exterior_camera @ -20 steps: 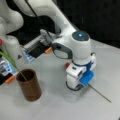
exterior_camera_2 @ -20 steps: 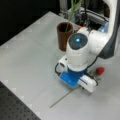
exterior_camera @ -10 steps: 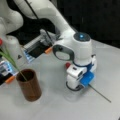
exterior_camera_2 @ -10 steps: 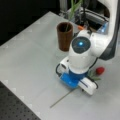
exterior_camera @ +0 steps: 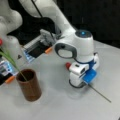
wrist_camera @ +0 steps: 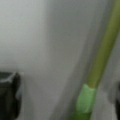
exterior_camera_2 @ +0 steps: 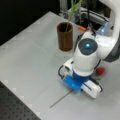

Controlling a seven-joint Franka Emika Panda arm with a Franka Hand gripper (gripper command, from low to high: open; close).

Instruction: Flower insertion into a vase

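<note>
Front view, arm bent low over the tabletop: claw down at the surface, near the middle, slightly toward this view's right. A thin flower stem lies flat on the tabletop, running out from under the claw toward the bottom right. Red flower head shows just beside the claw on the opposite side. Whether the fingers are closed on the stem: cannot tell, the blue block and white housing hide them. Vase stands upright well apart from the claw, toward the tabletop's left edge in this view. A green stem already stands in it, leaning to the top left.

Front view from the opposite side: claw pressed down at the tabletop, visible under the arm's wrist. Stem sticks out toward the bottom left, flat on the surface. Red head at the claw's right in this view. Vase upright near the far edge, apart from the claw, green leaves rising from it.

Wrist view: green stem close up, crossing diagonally over the pale tabletop, with a lighter green band low on it. One dark finger at the left edge, apart from the stem; the second finger barely shows at the right edge, so the grip cannot be judged.
</note>
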